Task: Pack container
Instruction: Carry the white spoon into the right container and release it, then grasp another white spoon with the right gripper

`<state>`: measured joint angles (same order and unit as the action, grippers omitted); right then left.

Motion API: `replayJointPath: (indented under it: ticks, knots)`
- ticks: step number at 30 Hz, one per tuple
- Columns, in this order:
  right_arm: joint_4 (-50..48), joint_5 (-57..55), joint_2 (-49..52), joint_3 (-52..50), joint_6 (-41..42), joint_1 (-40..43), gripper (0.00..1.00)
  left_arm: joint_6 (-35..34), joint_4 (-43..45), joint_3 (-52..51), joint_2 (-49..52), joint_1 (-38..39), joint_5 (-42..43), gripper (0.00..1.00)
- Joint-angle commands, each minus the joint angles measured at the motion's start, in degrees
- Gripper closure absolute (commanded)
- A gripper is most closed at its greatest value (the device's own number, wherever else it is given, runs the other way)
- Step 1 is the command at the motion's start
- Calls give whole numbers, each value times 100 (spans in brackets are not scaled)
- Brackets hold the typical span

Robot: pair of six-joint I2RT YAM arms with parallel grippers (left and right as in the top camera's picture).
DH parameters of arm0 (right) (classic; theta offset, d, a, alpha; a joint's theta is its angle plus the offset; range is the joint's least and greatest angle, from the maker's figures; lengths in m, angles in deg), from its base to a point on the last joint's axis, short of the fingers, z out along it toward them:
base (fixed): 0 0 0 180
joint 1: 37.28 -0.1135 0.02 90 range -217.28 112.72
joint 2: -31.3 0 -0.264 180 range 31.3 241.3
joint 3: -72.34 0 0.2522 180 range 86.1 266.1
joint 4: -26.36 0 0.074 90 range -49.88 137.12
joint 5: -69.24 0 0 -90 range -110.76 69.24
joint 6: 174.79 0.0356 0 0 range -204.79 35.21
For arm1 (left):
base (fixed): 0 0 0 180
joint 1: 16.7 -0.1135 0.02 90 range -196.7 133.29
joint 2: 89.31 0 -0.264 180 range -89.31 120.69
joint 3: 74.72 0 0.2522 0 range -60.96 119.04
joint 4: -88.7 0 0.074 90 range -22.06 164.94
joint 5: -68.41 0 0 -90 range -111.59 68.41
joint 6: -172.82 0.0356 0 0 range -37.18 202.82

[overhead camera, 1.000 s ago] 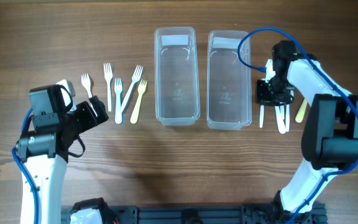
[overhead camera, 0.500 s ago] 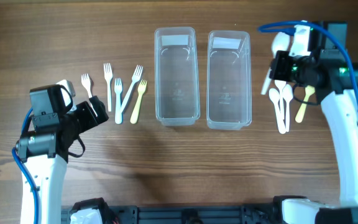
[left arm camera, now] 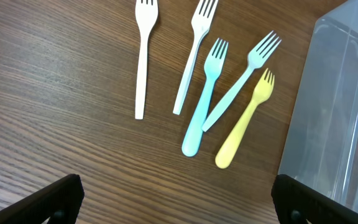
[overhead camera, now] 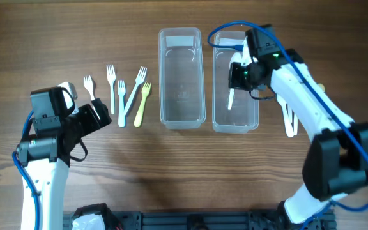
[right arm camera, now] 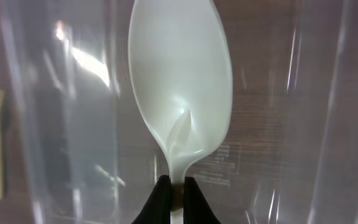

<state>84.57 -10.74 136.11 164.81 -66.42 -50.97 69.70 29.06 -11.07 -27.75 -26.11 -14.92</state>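
dark brown wood-grain surface [overhead camera: 56,38] under everything, with a black rail [overhead camera: 203,220] along its near edge; of the room, nothing more in view

side by side at the middle, two clear rectangular plastic tubs: left container [overhead camera: 162,76] and right container [overhead camera: 216,108], long sides just beside each other

right gripper [overhead camera: 237,73] hanging above the right container, pinched tight on the thin handle of a white plastic spoon [overhead camera: 231,99]; spoon held lengthways over the tub's floor, handle end pointing toward the near wall. from the right wrist, gripper [right arm camera: 176,196] closed at the bottom edge, spoon [right arm camera: 179,93] bowl straight ahead, clear walls of the right container [right arm camera: 328,93] on both sides. cannot tell whether the spoon touches the floor

more white spoons [overhead camera: 291,124] lying on the surface just right of that container, partly hidden by the arm

left gripper [overhead camera: 99,115] well apart from both tubs, spread wide and holding nothing [left arm camera: 179,202], poised above five plastic forks [left arm camera: 202,102] in white, light blue and yellow, lying in a loose row left of the left container [left arm camera: 328,93]

faint embossed print on the right container's floor, too blurred to read; pale rectangular patch at each tub's far end, no legible writing
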Motion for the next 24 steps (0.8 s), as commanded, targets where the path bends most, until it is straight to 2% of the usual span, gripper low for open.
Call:
replayJointPath:
  ticks: [1, 2, 4, 10, 13, 15, 17, 24]
  knots:
    - [-31, -101, 190, -52, 42, 4, 69, 94, 9, 114, 7, -35, -37, 0]
    - [-26, -79, 144, -28, -50, 4, 60, 94, 9, 111, 7, -35, -37, 0]
    - [-17, -90, -28, 15, -203, 17, 51, 94, 9, 111, 7, -35, -35, 0]
    - [42, -291, -1318, 26, -861, 426, 48, 94, 9, 111, 7, -35, -35, 0]
    - [15, -1294, -2100, 24, -1043, 975, 36, 94, 9, 111, 7, -35, -37, 0]
    - [4, -1766, -2297, 24, -1523, 1342, 37, 94, 9, 114, 7, -35, -37, 0]
    - [131, -1700, -2210, -26, -1937, 1720, 38, 94, 9, 111, 7, -35, -37, 0]
    - [328, -953, -1062, -684, -2315, 2240, 39, 94, 9, 111, 7, -35, -37, 0]
